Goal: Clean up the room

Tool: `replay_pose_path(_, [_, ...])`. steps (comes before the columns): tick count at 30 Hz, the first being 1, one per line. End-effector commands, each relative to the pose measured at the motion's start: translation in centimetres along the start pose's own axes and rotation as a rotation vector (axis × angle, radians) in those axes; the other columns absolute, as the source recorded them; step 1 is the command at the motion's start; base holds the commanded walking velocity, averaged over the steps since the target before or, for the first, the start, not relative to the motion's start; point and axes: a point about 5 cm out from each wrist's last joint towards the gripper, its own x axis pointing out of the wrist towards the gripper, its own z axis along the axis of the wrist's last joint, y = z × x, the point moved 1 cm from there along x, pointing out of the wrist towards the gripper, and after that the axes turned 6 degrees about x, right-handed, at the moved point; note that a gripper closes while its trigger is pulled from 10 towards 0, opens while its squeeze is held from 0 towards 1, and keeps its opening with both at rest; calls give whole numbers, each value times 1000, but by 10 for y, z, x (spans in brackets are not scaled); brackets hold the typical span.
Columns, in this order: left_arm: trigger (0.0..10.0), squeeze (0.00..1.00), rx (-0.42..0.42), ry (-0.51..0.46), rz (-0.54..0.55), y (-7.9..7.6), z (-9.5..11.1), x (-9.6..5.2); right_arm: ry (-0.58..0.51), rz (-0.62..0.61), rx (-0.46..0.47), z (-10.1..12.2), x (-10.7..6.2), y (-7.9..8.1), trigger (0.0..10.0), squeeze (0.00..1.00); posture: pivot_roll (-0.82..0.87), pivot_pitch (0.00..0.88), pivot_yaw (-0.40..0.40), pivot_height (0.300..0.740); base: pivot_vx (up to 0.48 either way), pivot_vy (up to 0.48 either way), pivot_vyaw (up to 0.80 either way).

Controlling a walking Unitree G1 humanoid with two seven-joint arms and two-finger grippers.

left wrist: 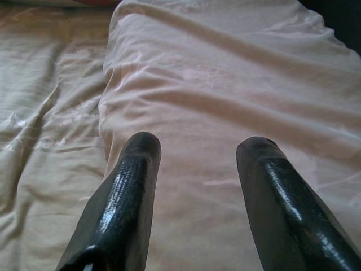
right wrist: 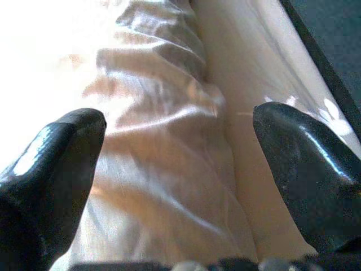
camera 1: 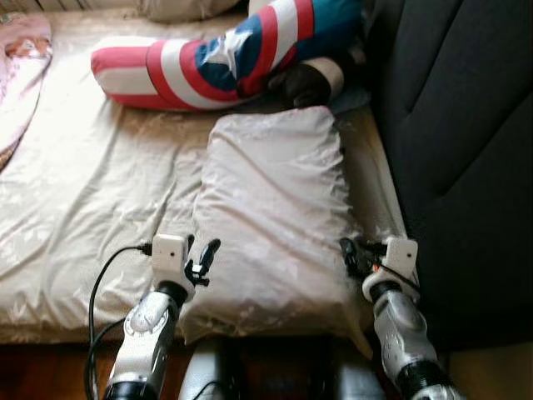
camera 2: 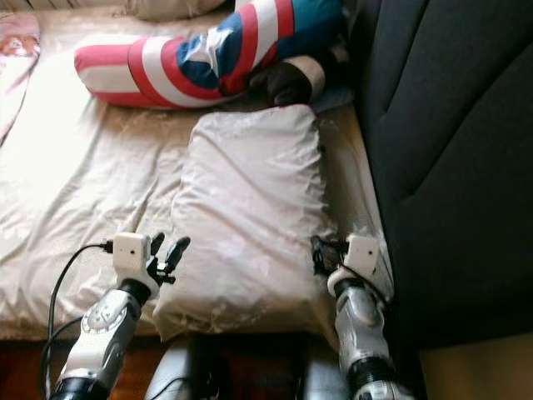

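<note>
The pale pillow (camera 1: 275, 217) lies lengthwise on the bed sheet (camera 1: 92, 192), near end at the bed's edge, far end just short of the striped star cushion (camera 1: 225, 54). Both silver arms reach fwd & up from below: left gripper (camera 1: 202, 260) at the pillow's near-left corner, fingers (left wrist: 127, 192) spread apart w/ nothing between. Right gripper (camera 1: 351, 254) sits at the pillow's right edge, fingers (right wrist: 304, 169) wide too, prob. straddling the pillow's side fold, though contact is hard to judge.

Bare sheet (camera 1: 83, 192) left of pillow (camera 1: 275, 208); dark headboard (camera 1: 466, 150) crowds right; striped cushion (camera 1: 225, 54) blocks beyond.
</note>
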Motion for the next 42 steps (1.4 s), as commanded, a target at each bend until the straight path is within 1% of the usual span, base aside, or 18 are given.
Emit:
replay_pose_path(1, [10000, 0, 2, 15, -7, 0, -2, -4, 22, 10, 6, -3, 0, -1, 10000, 1000, -2, 310, 37, 651, 0, 0, 0])
replay_pose_path(4, [10000, 0, 1, 16, -8, -1, -2, -6, 42, 20, -34, 3, 6, -1, 10000, 1000, 6, 316, 38, 651, 0, 0, 0])
replay_pose_path(6, [10000, 0, 1, 18, -6, 0, -2, -7, 58, 9, -43, 4, 8, -2, 10000, 1000, 10, 320, 42, 651, 0, 0, 0])
replay_pose_path(8, [10000, 0, 1, 21, 0, 2, -1, -10, 112, -16, -83, 2, 12, -3, 10000, 1000, 22, 332, 48, 651, 0, 0, 0])
replay_pose_path(9, [10000, 0, 1, 21, 1, 2, -1, -11, 121, -12, -83, 3, 13, -2, 10000, 1000, 26, 335, 52, 651, 0, 0, 0])
replay_pose_path(10, [10000, 0, 3, 23, 2, 3, -1, -11, 135, 0, -84, 4, 15, 1, 10000, 459, 29, 338, 55, 651, 0, 0, 0])
replay_pose_path(11, [10000, 0, 7, 28, 3, 4, -2, -13, 152, 7, -117, 5, 17, 3, 10000, 0, 30, 341, 57, 651, 0, 0, 0])
replay_pose_path(12, [10000, 0, 10, 32, 2, 5, -2, -14, 158, 5, -130, 6, 19, 3, 10000, 0, 30, 343, 58, 651, 0, 0, 0])
replay_pose_path(18, [10000, 0, 16, 37, 9, 10, -1, -16, 177, 10, -122, 11, 24, 6, 10000, 0, 36, 346, 64, 651, 0, 0, 0])
replay_pose_path(22, [10000, 0, 20, 39, 8, 11, 0, -16, 194, 22, -101, 11, 25, 7, 10000, 0, 38, 348, 67, 651, 0, 0, 0])
replay_pose_path(24, [10000, 0, 24, 44, 7, 11, 0, -15, 205, 6, -59, 11, 25, 6, 10000, 0, 34, 353, 68, 651, 0, 0, 0])
replay_pose_path(25, [10000, 0, 26, 46, 7, 12, 0, -15, 213, 0, -9, 11, 26, 6, 10000, 0, 35, 354, 70, 651, 0, 0, 0])
replay_pose_path(27, [10000, 0, 27, 48, 4, 12, 0, -14, 226, 12, 21, 11, 26, 6, 10000, 0, 34, 357, 72, 651, 0, 0, 0])
replay_pose_path(30, [10000, 0, 28, 50, 5, 12, 0, -14, 237, 16, 37, 10, 26, 7, 10000, 0, 28, 359, 75, 651, 0, 0, 0])
replay_pose_path(31, [10000, 0, 27, 53, 5, 12, -1, -14, 237, 28, 67, 11, 27, 8, 10000, 0, 25, 363, 76, 651, 0, 0, 0])
replay_pose_path(34, [10000, 0, 26, 55, 3, 11, -1, -14, 229, 42, 104, 15, 28, 10, 10000, 0, 18, 363, 77, 651, 0, 0, 0])
replay_pose_path(36, [10000, 0, 24, 55, 1, 10, -1, -13, 240, 64, 112, 16, 28, 10, 10000, 0, 16, 361, 78, 651, 0, 0, 0])
replay_pose_path(42, [10000, 0, 19, 51, -4, 8, 0, -10, 278, 145, 74, 18, 27, 10, 10000, 0, 8, 357, 79, 651, 0, 0, 0])
